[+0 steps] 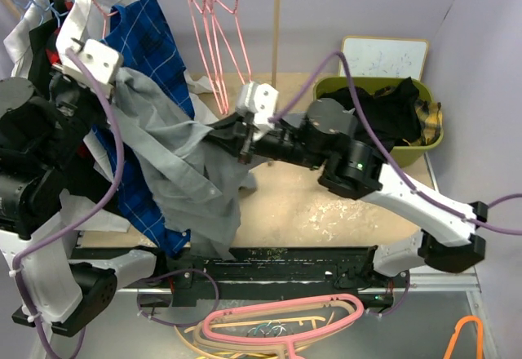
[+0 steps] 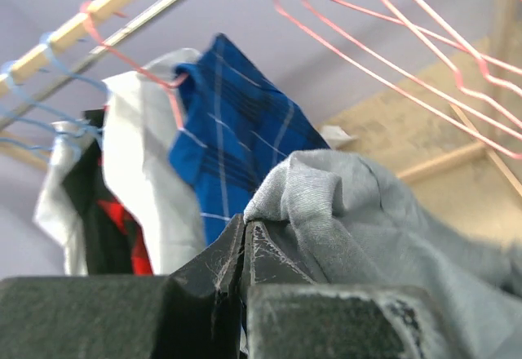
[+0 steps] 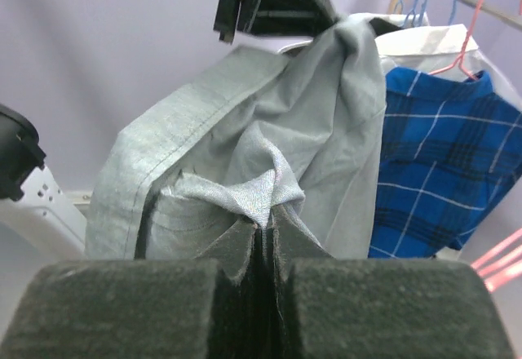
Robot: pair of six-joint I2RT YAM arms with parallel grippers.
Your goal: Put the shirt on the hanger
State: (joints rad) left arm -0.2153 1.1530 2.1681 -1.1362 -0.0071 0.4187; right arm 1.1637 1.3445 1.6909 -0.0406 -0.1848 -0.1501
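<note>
- The table, tan and scuffed, is seen filling the middle of the overhead frame.
- The grey shirt is held aloft at left centre, bunched and draped downward, strung between both tools and not hung on any hanger.
- A blue checked shirt is seen on the rail at upper left, behind the grey cloth.
- A green bin is pictured at upper right with a black garment inside.
- Thin pink hangers are hung at upper centre, apart from the shirt.
- The left tool is clamped on a fold of the shirt.
- The right tool is likewise pinched shut on the shirt's cloth.
</note>
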